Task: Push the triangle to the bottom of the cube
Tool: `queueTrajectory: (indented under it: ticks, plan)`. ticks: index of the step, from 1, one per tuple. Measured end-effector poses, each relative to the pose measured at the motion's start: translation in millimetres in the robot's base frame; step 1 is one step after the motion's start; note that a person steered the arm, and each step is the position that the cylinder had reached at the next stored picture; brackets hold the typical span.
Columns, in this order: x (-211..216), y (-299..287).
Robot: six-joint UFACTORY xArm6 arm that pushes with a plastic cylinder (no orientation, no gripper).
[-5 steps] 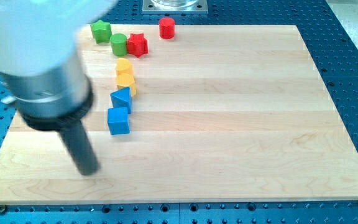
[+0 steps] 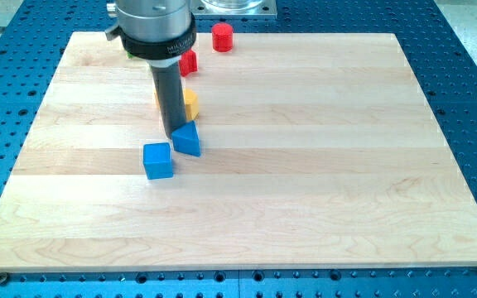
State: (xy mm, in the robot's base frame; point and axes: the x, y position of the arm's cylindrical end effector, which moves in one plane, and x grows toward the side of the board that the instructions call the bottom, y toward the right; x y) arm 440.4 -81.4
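The blue triangle (image 2: 188, 139) lies on the wooden board just up and to the right of the blue cube (image 2: 158, 160), close to its top right corner. My tip (image 2: 174, 135) stands right against the triangle's upper left side, above the cube. The rod rises from there to the arm's grey housing (image 2: 154, 29) at the view's top.
A yellow block (image 2: 190, 104) sits just above the triangle, partly behind the rod. A red star (image 2: 189, 62) and a red cylinder (image 2: 222, 37) lie near the board's top edge. A green block peeks out behind the housing at its left.
The arm swung from the board's lower left up to behind the triangle. The triangle has shifted right and slightly down. The cube has not moved.
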Motion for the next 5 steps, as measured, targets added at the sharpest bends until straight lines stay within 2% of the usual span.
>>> queueTrajectory:
  ticks: [1, 2, 4, 5]
  plan:
    - [8.0, 17.3]
    - [-12.2, 38.8]
    - [79.5, 33.3]
    - [42.5, 46.1]
